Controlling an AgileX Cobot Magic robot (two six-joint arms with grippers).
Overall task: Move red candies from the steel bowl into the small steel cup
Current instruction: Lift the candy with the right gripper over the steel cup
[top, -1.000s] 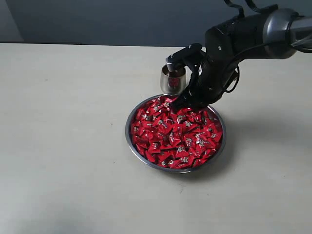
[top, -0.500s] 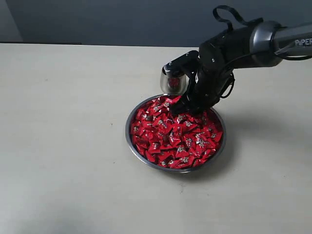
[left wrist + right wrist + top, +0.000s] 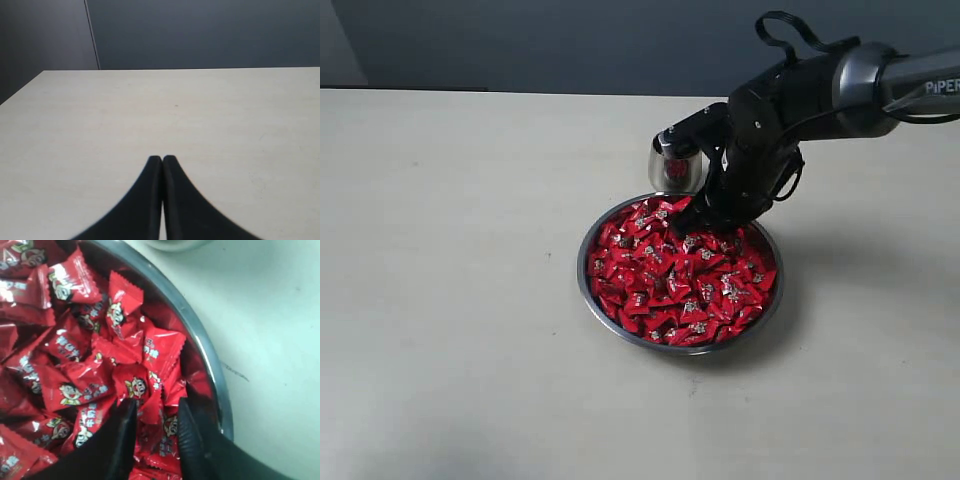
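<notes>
**Item 1, desk** point(image 3: 470, 250): pale, matte surface that carries every thing listed here. A dark wall runs behind it.

**Item 2, steel bowl** point(image 3: 581, 280): 1 wide, shallow, shiny dish standing near the middle of the desk. The right wrist view shows its thin rim point(image 3: 200, 340) curving past bare desk.

**Item 3, red candies** point(image 3: 680, 280): many foil-wrapped sweets with crimped ends, piled in the steel bowl and covering its floor. Up close point(image 3: 90, 365) the wrappers carry a small cartoon face and pale lettering. None lies loose on the desk.

**Item 4, small steel cup** point(image 3: 670, 170): 1 upright cylinder on the desk, just beyond the bowl's far rim. I cannot tell whether it touches the rim. The wrist of the right arm hides part of it. A red patch shows on it; I cannot tell whether this is a sweet or a reflection.

**Item 5, right arm** point(image 3: 840, 85): dark, reaching in from the right and bending down over the far side of the bowl.

**Item 6, right claw** point(image 3: 695, 222): pointed down into the candy pile close to the bowl's far rim. In its own view point(image 3: 156, 404) the 2 black fingers stand apart with their tips among the wrappers. 1 candy lies in the gap between them, and no clamp on it is evident.

**Item 7, left claw** point(image 3: 162, 159): the 2 black fingers are pressed together and hold nothing. They sit over bare desk, away from the bowl.
</notes>
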